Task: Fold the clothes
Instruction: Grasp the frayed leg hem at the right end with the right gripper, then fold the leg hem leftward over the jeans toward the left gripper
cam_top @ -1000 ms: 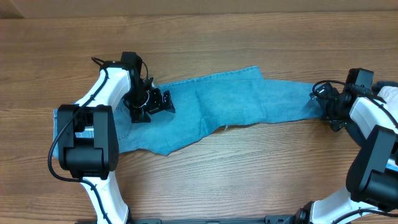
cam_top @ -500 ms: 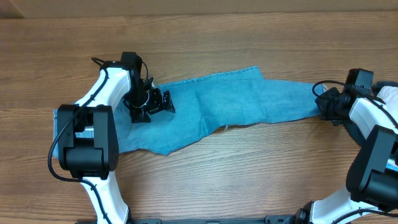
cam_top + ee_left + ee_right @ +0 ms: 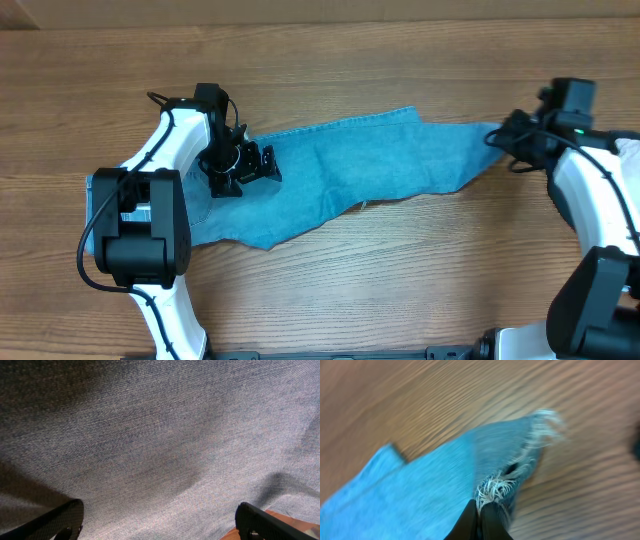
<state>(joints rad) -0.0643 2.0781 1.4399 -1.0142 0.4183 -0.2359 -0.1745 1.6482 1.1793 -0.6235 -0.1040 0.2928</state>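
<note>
Only the far leg end has shifted, drawn inward and up. The left gripper (image 3: 262,165), jaws spread wide and empty, sits low over the jeans (image 3: 370,165) (likely to anchor them). They lie stretched across the tabletop (image 3: 400,290). The right gripper (image 3: 481,519) is clamped on the frayed hem (image 3: 495,485), apparently to carry it over for the fold.

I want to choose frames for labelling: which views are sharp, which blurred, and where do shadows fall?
Overhead: sharp and evenly lit, jeans and table clear. Left wrist: denim weave crisp mid-frame, shadow along the top and left edges, left gripper open. Right wrist: blurred throughout, frayed hem and wood grain smeared, right gripper shut on the jeans.
</note>
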